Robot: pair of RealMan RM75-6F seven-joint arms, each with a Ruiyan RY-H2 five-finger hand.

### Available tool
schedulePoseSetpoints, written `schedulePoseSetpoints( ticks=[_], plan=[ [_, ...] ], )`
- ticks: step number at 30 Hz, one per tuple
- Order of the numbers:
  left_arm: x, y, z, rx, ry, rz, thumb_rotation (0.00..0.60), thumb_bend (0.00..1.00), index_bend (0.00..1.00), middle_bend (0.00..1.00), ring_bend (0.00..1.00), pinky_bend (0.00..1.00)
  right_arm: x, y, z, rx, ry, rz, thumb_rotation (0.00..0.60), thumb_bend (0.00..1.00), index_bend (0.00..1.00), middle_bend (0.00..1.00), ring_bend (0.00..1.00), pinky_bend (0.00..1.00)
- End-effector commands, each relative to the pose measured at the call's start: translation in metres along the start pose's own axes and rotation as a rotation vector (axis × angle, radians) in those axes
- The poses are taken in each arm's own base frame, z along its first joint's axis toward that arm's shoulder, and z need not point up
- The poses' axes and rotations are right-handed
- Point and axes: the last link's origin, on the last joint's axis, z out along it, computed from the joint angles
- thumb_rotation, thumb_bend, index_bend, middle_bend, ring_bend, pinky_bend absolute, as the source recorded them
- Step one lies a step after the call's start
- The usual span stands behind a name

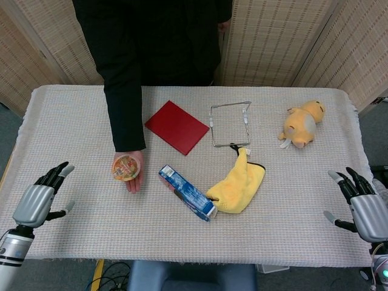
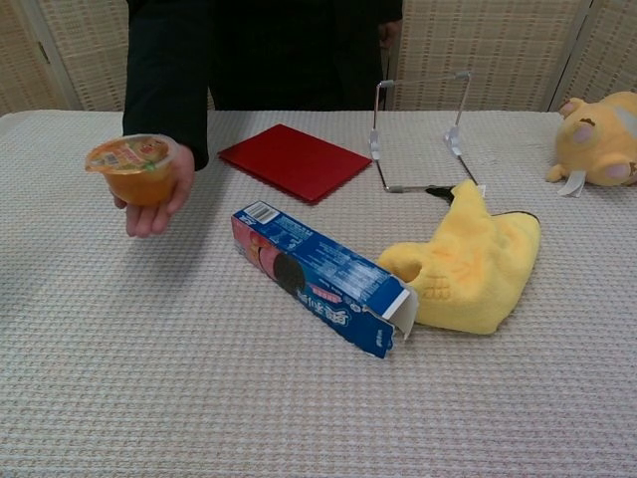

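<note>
My left hand [image 1: 40, 200] hovers open over the table's near left corner, fingers spread, holding nothing. My right hand [image 1: 364, 206] is open at the near right edge, also holding nothing. Neither hand shows in the chest view. A person in black holds out an orange jelly cup [image 1: 125, 168] [image 2: 138, 167] on a palm, to the right of my left hand. A blue cookie box [image 1: 187, 192] [image 2: 323, 278] lies on its side mid-table, its open end touching a yellow cloth [image 1: 237, 183] [image 2: 471, 264].
A red book [image 1: 176, 127] [image 2: 294, 160] lies flat beyond the box. A wire stand [image 1: 230, 123] [image 2: 419, 129] is behind the cloth. A yellow plush toy [image 1: 302, 123] [image 2: 600, 138] lies at the far right. The woven tablecloth [image 1: 73, 121] covers the table.
</note>
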Motion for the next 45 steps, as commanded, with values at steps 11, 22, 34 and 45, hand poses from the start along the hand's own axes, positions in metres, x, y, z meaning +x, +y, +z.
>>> schedulePoseSetpoints(
  ticks=[11, 22, 34, 45],
  plan=[
    [0.014, 0.067, 0.102, -0.306, -0.126, 0.117, 0.6, 0.28, 0.08, 0.0, 0.01, 0.2, 0.0, -0.004, -0.007, -0.001, -0.001, -0.002, 0.6, 0.18, 0.1, 0.16, 0.07, 0.13],
    [0.0, 0.091, 0.137, -0.334, -0.213, 0.222, 0.6, 0.28, 0.08, 0.0, 0.01, 0.2, 0.001, 0.005, -0.015, -0.033, 0.003, 0.002, 0.6, 0.18, 0.1, 0.16, 0.07, 0.13],
    [-0.014, 0.091, 0.148, -0.313, -0.265, 0.228, 0.6, 0.28, 0.15, 0.0, 0.02, 0.2, 0.0, 0.008, -0.017, -0.045, 0.003, 0.01, 0.6, 0.18, 0.1, 0.16, 0.07, 0.13],
    [-0.027, 0.093, 0.163, -0.362, -0.143, 0.183, 0.6, 0.28, 0.39, 0.26, 0.29, 0.52, 0.001, 0.008, -0.018, -0.044, 0.004, 0.01, 0.6, 0.18, 0.1, 0.16, 0.07, 0.13]
  ],
)
